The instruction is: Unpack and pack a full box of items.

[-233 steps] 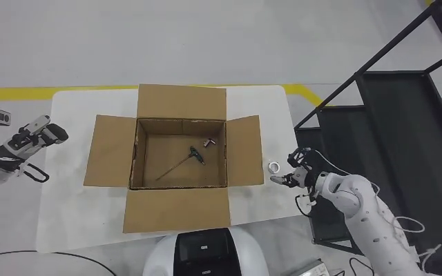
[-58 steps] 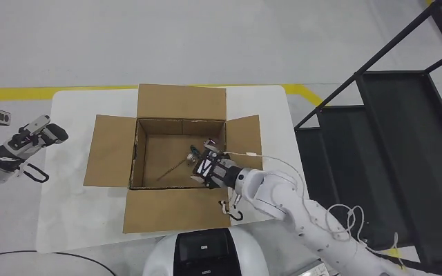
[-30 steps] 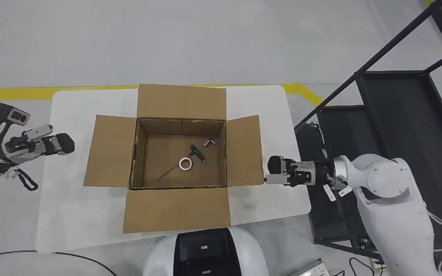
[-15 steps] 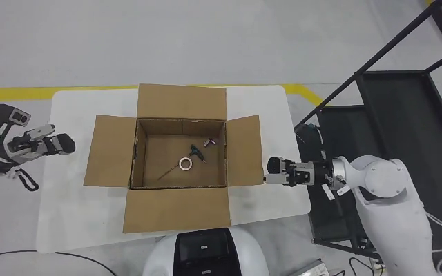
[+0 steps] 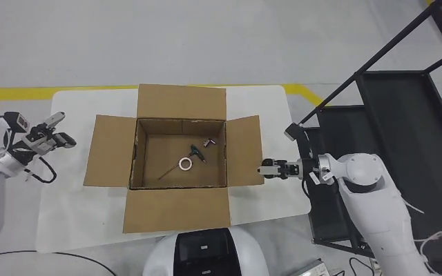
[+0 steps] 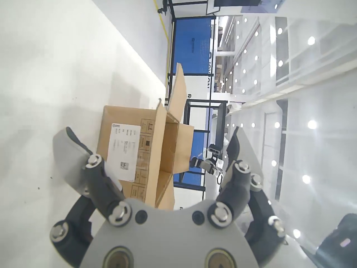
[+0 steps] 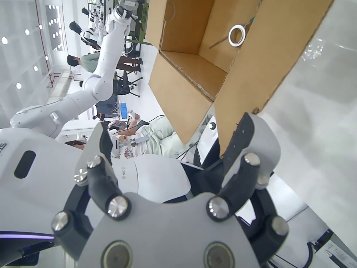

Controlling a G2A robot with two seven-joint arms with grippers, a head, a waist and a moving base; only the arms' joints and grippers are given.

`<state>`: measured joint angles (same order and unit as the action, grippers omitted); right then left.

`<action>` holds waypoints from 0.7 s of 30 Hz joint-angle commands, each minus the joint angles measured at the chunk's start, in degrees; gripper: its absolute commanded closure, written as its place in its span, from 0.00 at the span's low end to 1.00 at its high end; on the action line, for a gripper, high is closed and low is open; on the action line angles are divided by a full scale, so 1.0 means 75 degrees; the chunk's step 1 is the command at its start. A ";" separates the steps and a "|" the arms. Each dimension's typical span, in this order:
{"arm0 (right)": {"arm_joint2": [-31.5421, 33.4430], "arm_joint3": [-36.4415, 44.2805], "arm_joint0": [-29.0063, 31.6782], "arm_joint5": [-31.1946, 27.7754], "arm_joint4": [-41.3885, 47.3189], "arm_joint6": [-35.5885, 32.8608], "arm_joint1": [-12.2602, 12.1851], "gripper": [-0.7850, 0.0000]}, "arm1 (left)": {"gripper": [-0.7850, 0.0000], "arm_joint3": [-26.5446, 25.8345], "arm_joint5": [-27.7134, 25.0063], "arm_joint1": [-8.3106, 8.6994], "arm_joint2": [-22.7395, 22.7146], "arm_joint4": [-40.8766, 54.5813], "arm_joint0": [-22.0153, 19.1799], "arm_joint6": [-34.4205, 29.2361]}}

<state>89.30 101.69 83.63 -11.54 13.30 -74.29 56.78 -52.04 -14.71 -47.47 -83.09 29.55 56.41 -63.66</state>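
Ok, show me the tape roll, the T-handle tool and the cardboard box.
tape roll [image 7: 230,36], right wrist view, on its white rim.
T-handle tool [image 5: 196,152], top view, on its dark handle.
box [image 5: 181,102], top view, on its far flap.

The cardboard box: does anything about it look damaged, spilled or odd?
Nothing stands out. The box sits square with flaps open; a tape ring, a long-handled tool and a small item lie loose on its floor.
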 commanded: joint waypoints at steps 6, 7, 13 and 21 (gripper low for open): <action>-0.0660 -0.0053 -0.0456 0.0034 0.0345 -0.0103 0.0033 0.00 | 0.00 0.0877 0.0427 -0.0299 0.0503 0.1714 -0.0659 -0.1782; -0.0776 -0.0037 -0.0530 0.0044 0.0415 -0.0119 0.0043 0.00 | 0.00 0.0966 0.0486 -0.0319 0.0508 0.1884 -0.0738 -0.1998; -0.1486 0.0118 -0.0965 0.0040 0.0763 -0.0139 0.0113 0.00 | 0.00 0.0743 0.1499 -0.0387 0.0624 0.3087 -0.0847 -0.3246; -0.2086 -0.0012 -0.1499 0.0157 0.0834 -0.0022 0.0173 0.00 | 0.00 -0.1174 0.2078 -0.0173 0.1222 0.3693 -0.0320 -0.3246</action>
<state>73.94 101.94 72.82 -10.32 19.49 -74.65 58.05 -59.16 1.02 -49.01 -74.67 57.65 53.83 -87.99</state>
